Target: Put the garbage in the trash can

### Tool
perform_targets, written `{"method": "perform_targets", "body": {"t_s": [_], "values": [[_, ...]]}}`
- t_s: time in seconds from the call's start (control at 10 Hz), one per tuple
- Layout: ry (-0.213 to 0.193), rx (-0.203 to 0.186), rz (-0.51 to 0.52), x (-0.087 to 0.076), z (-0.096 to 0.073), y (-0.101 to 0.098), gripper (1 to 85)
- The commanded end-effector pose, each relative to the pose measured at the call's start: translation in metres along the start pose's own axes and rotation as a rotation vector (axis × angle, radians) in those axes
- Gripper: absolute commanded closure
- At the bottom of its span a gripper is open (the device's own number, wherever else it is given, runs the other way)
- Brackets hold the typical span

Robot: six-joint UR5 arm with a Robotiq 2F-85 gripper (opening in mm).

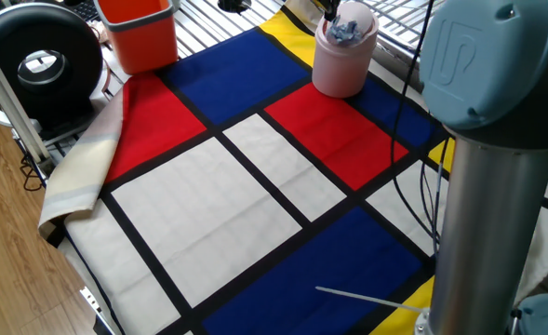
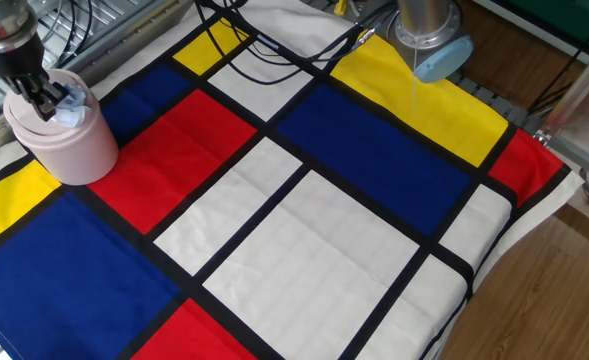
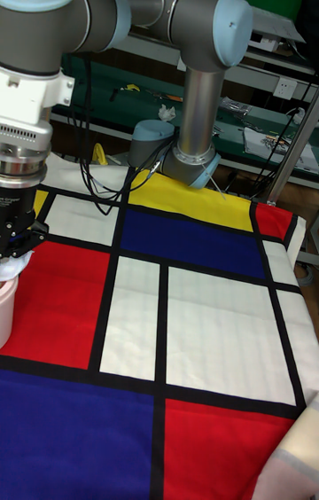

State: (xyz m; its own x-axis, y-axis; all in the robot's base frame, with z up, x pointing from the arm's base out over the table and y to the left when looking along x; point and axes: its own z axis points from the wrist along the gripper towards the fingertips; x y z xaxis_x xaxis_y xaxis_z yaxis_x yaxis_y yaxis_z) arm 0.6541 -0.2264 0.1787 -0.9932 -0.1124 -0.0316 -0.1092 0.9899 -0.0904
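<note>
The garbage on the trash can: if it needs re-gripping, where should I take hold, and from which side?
Grip the crumpled top of the garbage from straight above: it sits in the trash can's mouth, so the rim blocks any side approach. The gripper is already there.

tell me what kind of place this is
Probably a robotics lab: a robot arm stands at a table under a colour-block cloth, with loose cables and metal shelving behind.
</note>
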Motion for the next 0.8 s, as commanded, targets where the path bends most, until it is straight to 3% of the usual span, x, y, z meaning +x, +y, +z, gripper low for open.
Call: {"method": "perform_targets", "body": {"t_s": [0.0,0.7], "values": [[0.007,-0.004,0.004,-0.0022,-0.0094,0.0042,84.7],[0.018,-0.003,0.017,-0.0005,-0.0164,0.0096,84.7]]}}
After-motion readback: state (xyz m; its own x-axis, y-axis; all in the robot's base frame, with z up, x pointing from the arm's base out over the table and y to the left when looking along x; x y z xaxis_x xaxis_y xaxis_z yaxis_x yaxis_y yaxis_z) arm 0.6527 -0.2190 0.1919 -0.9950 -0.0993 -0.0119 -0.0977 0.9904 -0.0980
